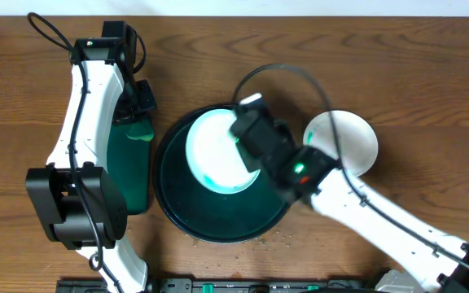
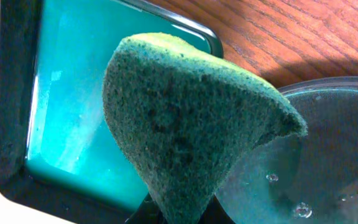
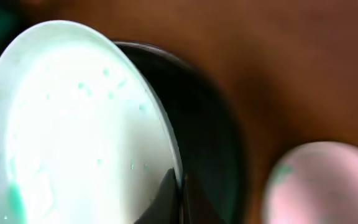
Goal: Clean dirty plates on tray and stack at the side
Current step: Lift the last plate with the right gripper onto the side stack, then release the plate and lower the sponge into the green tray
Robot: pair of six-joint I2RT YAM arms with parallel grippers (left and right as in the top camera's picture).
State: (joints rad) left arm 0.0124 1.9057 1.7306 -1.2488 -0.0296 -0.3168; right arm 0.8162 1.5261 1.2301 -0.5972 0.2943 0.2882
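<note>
Overhead showed your right gripper (image 1: 244,140) pinching the rim of a plate (image 1: 210,150) over the tray (image 1: 218,228), and you were carrying it to the other plate at right while the left gripper (image 1: 143,114), clamped on the sponge (image 2: 191,124), stayed still.

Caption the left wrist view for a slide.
Green sponge pinched above the teal-filled rectangular tray, round tray rim at right.

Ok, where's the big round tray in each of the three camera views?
Overhead: round tray, centre, under the plate.
Left wrist: lower right, behind the sponge.
Right wrist: dark band right of the plate.
Shared landmark: the wooden table, brown in all three.
</note>
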